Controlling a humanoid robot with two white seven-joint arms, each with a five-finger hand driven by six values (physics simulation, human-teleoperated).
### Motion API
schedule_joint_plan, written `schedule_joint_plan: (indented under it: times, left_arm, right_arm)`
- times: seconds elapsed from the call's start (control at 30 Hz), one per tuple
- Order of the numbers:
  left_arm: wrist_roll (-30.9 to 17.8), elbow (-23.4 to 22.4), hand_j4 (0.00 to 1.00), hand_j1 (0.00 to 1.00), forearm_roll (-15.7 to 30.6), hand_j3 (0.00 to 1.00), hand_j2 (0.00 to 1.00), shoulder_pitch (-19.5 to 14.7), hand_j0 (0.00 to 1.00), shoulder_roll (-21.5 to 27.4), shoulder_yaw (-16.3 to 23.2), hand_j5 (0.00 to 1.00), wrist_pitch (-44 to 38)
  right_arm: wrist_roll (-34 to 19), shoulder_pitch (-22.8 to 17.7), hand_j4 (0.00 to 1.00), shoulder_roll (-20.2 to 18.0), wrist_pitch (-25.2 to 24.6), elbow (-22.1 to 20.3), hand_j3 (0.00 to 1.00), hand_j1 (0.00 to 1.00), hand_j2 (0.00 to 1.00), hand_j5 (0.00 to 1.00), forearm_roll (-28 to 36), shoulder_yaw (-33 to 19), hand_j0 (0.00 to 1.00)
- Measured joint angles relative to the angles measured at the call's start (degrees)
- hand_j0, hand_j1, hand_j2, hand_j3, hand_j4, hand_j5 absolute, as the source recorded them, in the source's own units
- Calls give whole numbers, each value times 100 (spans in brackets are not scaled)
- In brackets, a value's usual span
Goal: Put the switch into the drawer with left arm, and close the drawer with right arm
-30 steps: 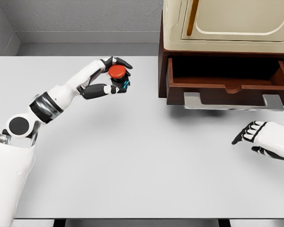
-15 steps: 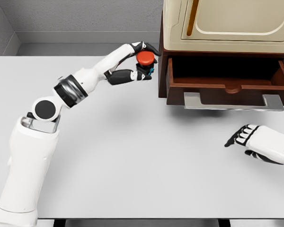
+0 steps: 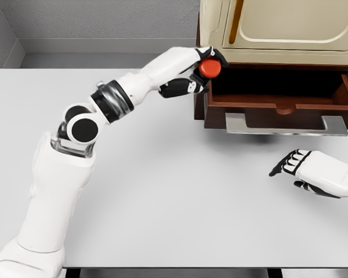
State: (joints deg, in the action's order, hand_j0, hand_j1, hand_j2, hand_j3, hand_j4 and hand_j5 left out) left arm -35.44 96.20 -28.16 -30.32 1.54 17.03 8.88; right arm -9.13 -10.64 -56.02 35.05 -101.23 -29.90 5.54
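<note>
**Switch right at the drawer's left edge**

From my remote seat: the left hand [image 3: 194, 72] has its fingers curled around the red-capped switch [image 3: 209, 68], pinching it up off the tabletop [image 3: 162, 191], right at the far-left corner of the open brown drawer [image 3: 281, 98]. The drawer sticks out of the cream cabinet [image 3: 278, 29], grey handle [image 3: 284, 124] facing me. The right hand [image 3: 304, 168] sits near the right edge, fingers loosely spread, holding nothing.
</note>
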Motion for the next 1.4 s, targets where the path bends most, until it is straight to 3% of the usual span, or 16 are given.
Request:
schedule_joint_plan:
  times: [0.33, 0.9, 1.13, 1.4]
  left_arm:
    - [-4, 95, 35, 35, -928, 35, 35, -35, 35, -149, 324, 35, 2]
    - [-25, -60, 33, 33, -2410, 33, 33, -606, 33, -156, 1158, 33, -47]
    - [-2, -354, 33, 33, -2707, 33, 33, -756, 33, -156, 1405, 33, -62]
    - [55, -353, 33, 33, -2731, 33, 33, -879, 33, -154, 1576, 33, -104]
  right_arm:
    - [-28, 106, 73, 32, 0, 0, 73, 73, 73, 73, 8, 18, 73]
    - [-30, 150, 73, 38, 0, 0, 73, 73, 73, 73, 1, 19, 73]
    - [-36, 281, 73, 44, 0, 0, 73, 73, 73, 73, 1, 160, 73]
    - [-76, 343, 73, 50, 0, 0, 73, 73, 73, 73, 3, 246, 73]
